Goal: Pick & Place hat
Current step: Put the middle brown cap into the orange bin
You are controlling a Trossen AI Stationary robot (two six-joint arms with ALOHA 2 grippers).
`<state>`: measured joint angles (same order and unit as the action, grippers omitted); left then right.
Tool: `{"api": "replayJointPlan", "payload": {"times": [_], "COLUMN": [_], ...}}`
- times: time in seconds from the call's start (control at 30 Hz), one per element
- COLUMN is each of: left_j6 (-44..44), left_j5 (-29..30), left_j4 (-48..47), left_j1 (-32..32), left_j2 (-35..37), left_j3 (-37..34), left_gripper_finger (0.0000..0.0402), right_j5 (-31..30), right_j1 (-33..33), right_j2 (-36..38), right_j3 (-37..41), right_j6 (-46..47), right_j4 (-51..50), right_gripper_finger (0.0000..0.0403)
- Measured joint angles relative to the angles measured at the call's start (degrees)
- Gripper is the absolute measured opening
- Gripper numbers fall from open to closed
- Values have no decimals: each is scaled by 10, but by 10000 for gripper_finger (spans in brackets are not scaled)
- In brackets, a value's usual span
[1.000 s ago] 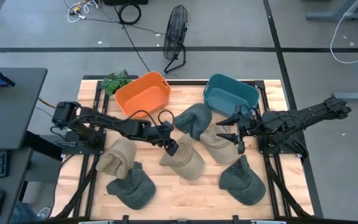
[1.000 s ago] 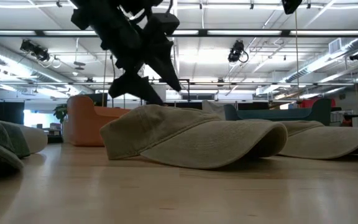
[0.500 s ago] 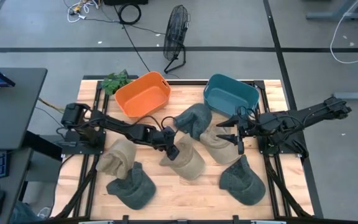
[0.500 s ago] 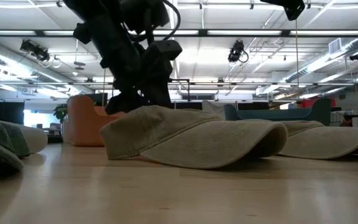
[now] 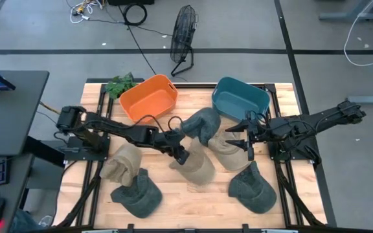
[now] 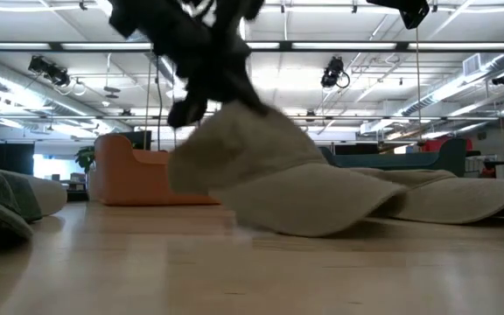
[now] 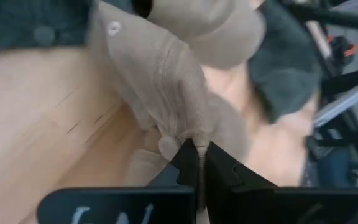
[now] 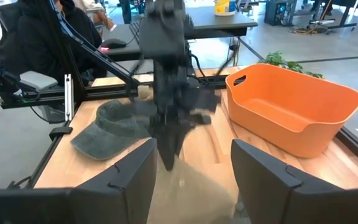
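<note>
Since 0.5 s ago, tan hat (image 6: 278,179) tipped up, crown end lifted, brim on table (image 5: 193,197). Left gripper (image 5: 179,153) at table centre, fingers (image 7: 188,163) pinched shut on hat fabric. Lift straight till brim clears neighbours, then carry to 11 o'clock, orange bin (image 5: 149,97). Left arm stretched low across table from 9 o'clock. Right gripper (image 5: 245,137) waits at 3 o'clock, fingers spread, holding nothing.

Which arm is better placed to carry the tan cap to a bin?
The left: its hand is already shut on the tan cap, lifting its back edge. The right hand hangs open, holding nothing.
</note>
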<state>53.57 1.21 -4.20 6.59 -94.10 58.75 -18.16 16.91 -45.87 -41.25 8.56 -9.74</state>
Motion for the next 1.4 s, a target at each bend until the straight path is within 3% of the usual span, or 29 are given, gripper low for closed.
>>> {"api": "replayJointPlan", "payload": {"times": [0.17, 0.4, 0.57, 0.7, 0.87, 1.03, 1.4], "left_j6": [-17, 8, 11, 15, 72, 125, 181], "left_j5": [40, 181, 279, 327, 380, 399, 371], "left_j4": [-43, -250, -310, -335, -431, -500, -462], "left_j1": [-9, -41, -67, -95, -138, -181, -244], "left_j2": [53, 110, 129, 145, 151, 144, 144], "left_j3": [44, 139, 194, 206, 205, 192, 76], "left_gripper_finger": [6, 6, 6, 8, 5, 7, 6], "right_j5": [0, 0, 0, 0, 0, 0, 0], "right_j1": [0, 0, 0, 0, 0, 0, 0], "right_j2": [0, 0, 0, 0, 0, 0, 0], "right_j3": [0, 0, 0, 0, 0, 0, 0], "right_j6": [0, 1, 5, 11, 15, 14, 12], "right_j4": [2, 7, 8, 9, 10, 7, 6], "right_gripper_finger": [210, 210, 210, 210, 210, 210, 210]}}
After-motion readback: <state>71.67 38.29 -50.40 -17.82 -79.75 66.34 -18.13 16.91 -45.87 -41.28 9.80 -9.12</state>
